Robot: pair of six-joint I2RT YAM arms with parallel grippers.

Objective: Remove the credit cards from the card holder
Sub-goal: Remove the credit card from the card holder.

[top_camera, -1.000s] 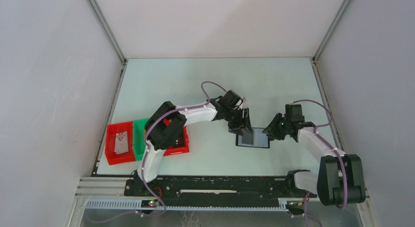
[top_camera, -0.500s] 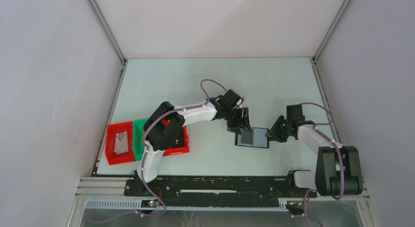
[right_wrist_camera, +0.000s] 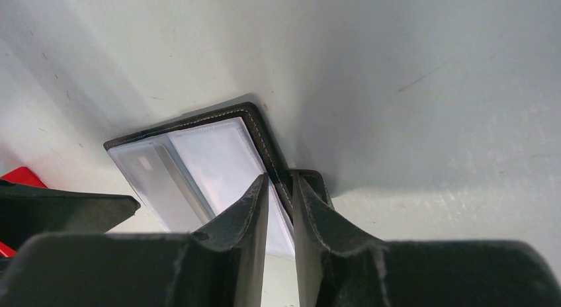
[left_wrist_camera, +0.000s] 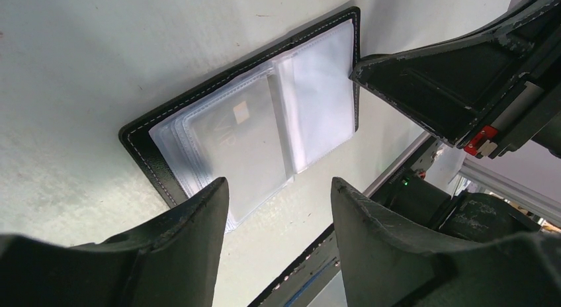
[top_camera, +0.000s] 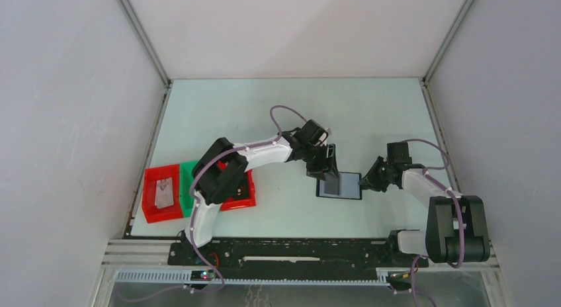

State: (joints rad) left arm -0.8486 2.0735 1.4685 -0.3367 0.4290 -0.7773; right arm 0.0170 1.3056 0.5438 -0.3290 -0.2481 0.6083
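The card holder (top_camera: pixel 340 186) lies mid-table (top_camera: pixel 278 115), between the left gripper (top_camera: pixel 326 177) at its left edge and the right gripper (top_camera: pixel 366 182) at its right. Trays (top_camera: pixel 151 216) sit side by side far left, one seemingly holding a card (top_camera: pixel 163 192).

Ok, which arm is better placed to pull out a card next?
Left. The left gripper hangs open over the sleeved card, while the right gripper pinches the edge of the card holder, probably steadying it.

The right end effector (top_camera: pixel 365 183) has moved in, jaws narrowing astride the card holder (top_camera: pixel 348 186).
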